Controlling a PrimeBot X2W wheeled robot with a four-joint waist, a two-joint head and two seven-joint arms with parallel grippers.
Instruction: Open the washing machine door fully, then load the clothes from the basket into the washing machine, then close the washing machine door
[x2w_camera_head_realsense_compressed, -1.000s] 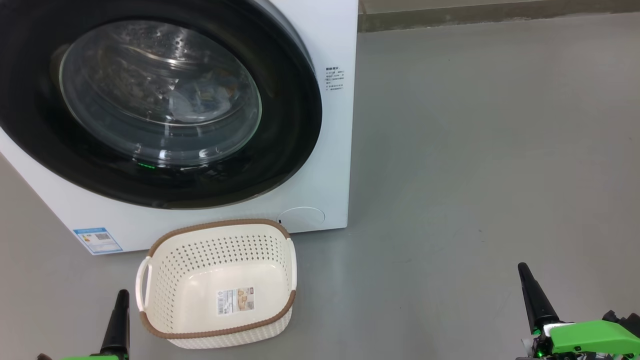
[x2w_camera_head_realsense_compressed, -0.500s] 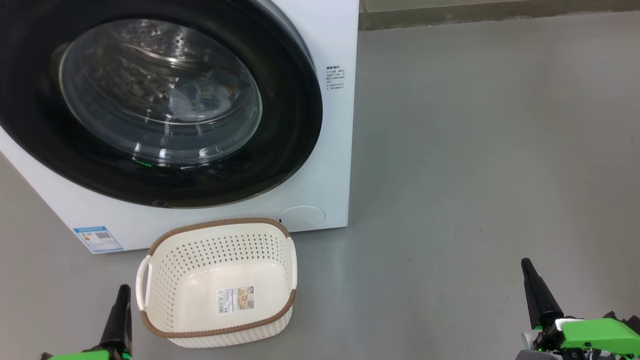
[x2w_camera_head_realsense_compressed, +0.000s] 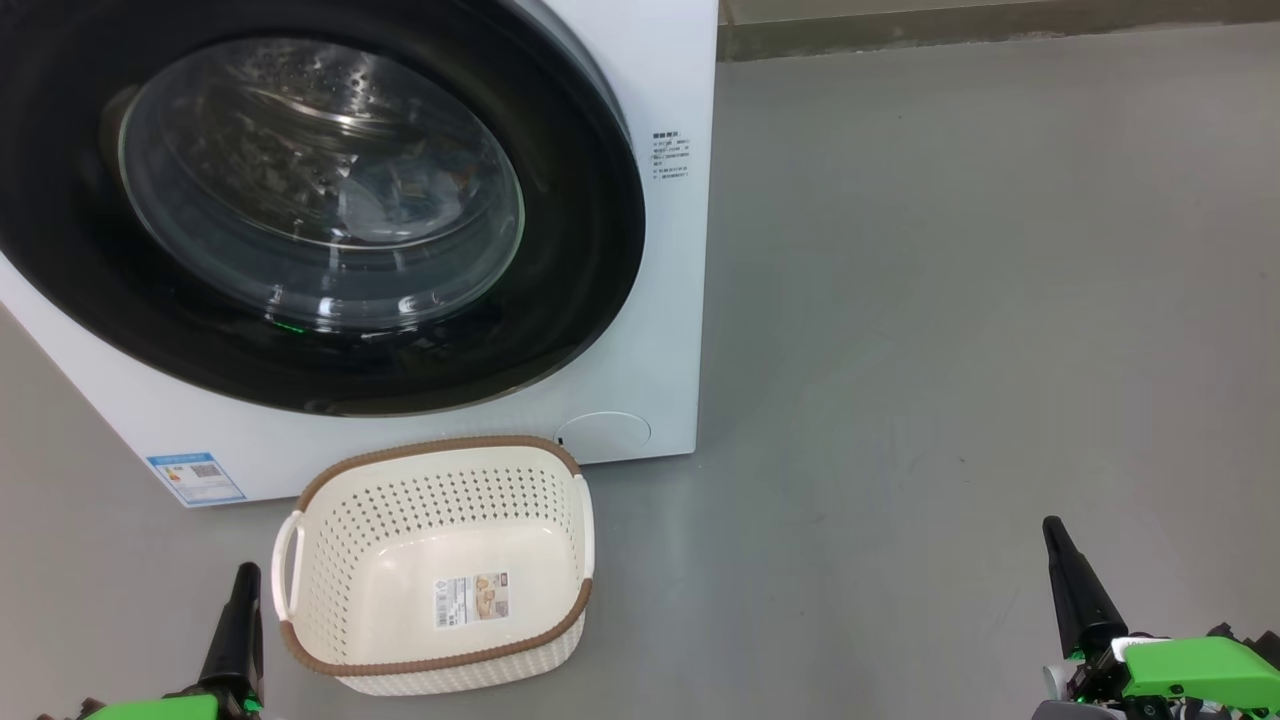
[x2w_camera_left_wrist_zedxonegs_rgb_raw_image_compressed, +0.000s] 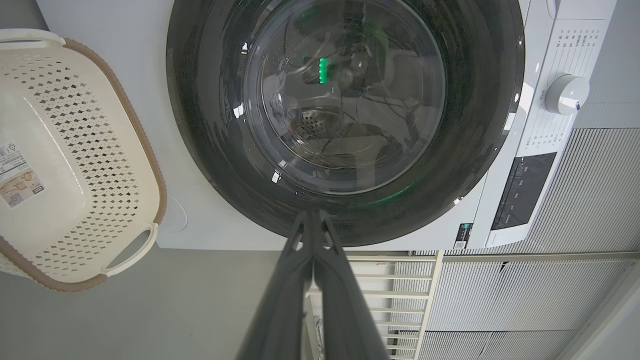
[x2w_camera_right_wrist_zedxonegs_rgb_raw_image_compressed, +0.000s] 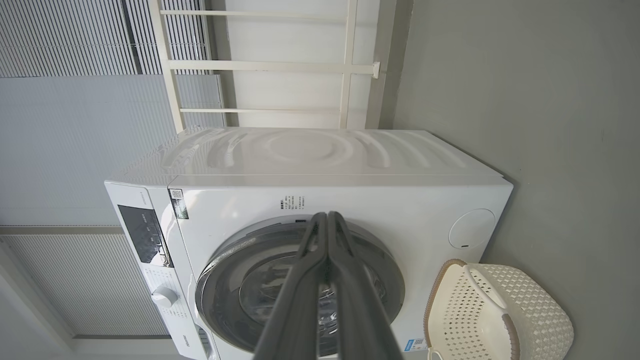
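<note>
Seems it's wrapping up: basket (x2w_camera_head_realsense_compressed: 430, 575) sitting empty at the foot of the washing machine (x2w_camera_head_realsense_compressed: 665, 300), washing machine door (x2w_camera_head_realsense_compressed: 320, 200) resting closed, left gripper (x2w_camera_head_realsense_compressed: 246, 572) and right gripper (x2w_camera_head_realsense_compressed: 1049, 524) idling clenched on nothing.

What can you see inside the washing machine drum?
Through the closed washing machine door, the steel drum and some pale blue clothes show. The door's black rim and glass reflections hide the rest.

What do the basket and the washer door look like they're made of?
Basket: likely moulded plastic, matte cream, evenly perforated, with a brown woven-look rim. Door: glossy black ring, probably plastic, showing reflections; clear bulging centre looks like glass, the steel drum visible through it.
</note>
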